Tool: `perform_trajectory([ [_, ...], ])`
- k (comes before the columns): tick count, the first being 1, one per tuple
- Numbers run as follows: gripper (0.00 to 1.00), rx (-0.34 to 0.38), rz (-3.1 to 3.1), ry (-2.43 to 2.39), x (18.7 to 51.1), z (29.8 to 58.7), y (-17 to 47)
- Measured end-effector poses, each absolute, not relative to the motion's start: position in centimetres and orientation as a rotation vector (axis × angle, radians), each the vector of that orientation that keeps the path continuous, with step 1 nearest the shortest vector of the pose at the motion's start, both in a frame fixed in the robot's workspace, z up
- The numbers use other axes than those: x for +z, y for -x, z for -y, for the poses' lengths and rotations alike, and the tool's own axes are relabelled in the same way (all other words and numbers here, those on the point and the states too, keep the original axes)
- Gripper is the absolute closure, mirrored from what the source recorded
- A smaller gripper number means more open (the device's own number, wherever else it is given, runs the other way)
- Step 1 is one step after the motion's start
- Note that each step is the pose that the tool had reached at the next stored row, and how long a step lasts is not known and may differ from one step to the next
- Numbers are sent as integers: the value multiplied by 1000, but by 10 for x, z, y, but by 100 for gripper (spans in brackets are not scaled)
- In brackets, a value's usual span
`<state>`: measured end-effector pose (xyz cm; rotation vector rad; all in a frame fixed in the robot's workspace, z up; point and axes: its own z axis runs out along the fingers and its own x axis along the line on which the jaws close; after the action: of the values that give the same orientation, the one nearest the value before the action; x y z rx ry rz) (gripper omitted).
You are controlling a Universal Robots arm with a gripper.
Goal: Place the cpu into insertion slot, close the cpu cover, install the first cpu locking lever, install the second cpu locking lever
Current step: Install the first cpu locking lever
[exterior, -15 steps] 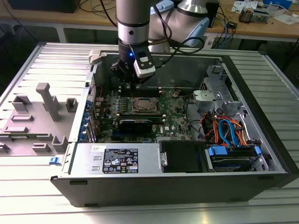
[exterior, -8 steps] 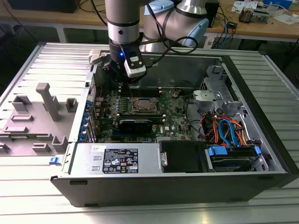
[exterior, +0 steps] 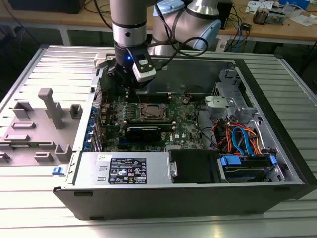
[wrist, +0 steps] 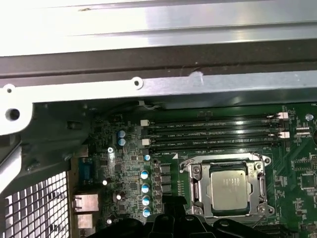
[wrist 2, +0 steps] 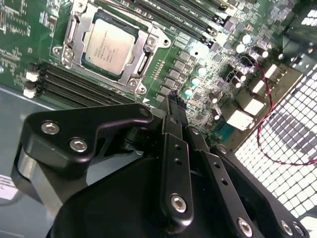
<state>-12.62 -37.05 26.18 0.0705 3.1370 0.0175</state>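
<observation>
The dull silver, square cpu lies flat in the insertion slot, with the thin silvery cpu cover folded down around its edges, near the gripper jaws' tips but apart from them.

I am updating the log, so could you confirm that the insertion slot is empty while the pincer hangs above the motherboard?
Not quite: the insertion slot is not empty. The cpu lies in it, its dull silver top facing up, as the second wrist view shows. The rest stands: the pincer hangs above the motherboard.
</observation>
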Motion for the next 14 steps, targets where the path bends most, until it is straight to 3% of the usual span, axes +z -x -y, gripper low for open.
perform_trajectory([
  [14,89,18,-3129,-9,261,361,132],
])
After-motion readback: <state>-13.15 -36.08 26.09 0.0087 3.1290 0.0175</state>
